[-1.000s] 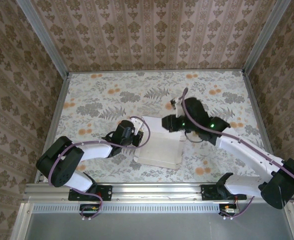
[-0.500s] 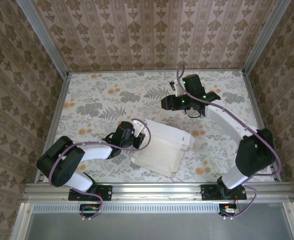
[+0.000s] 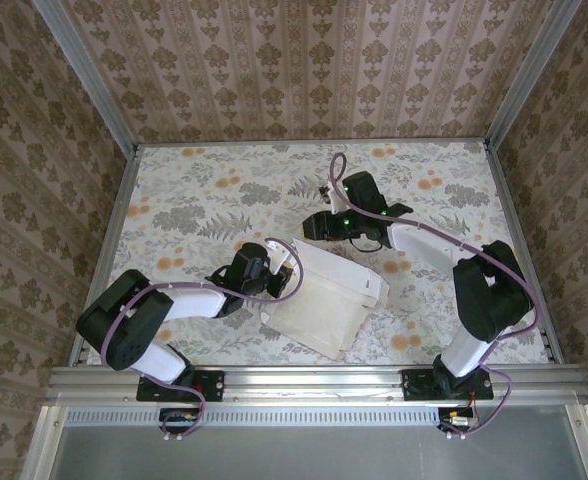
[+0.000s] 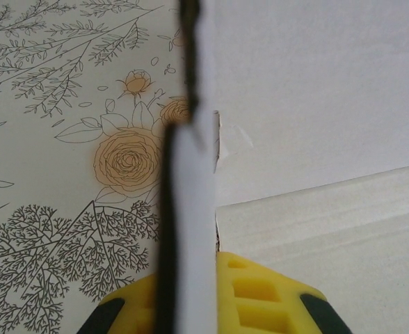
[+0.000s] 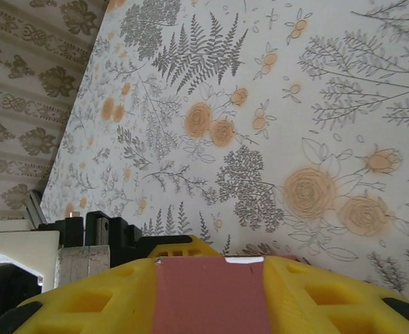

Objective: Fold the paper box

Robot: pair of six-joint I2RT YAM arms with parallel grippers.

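The paper box (image 3: 324, 300) lies off-white side up, partly folded, on the floral table near the middle front. My left gripper (image 3: 282, 277) is shut on its left edge. In the left wrist view that edge stands upright between the yellow fingers (image 4: 260, 299), with the paper box's pale panels (image 4: 316, 104) spreading to the right of my left gripper (image 4: 190, 278). My right gripper (image 3: 317, 228) sits at the box's far edge. In the right wrist view my right gripper (image 5: 210, 268) is open, and a salmon-pink flap (image 5: 211, 299) fills the gap between its fingers (image 5: 316, 292).
The floral tablecloth (image 3: 204, 200) has free room at the far side and on the left. Patterned walls enclose the table on three sides. A metal rail (image 3: 304, 378) runs along the near edge by the arm bases.
My right arm swung out to the far side, then came back to the box's far edge with its jaws wider. The box turned and shifted right. My left gripper kept its hold.
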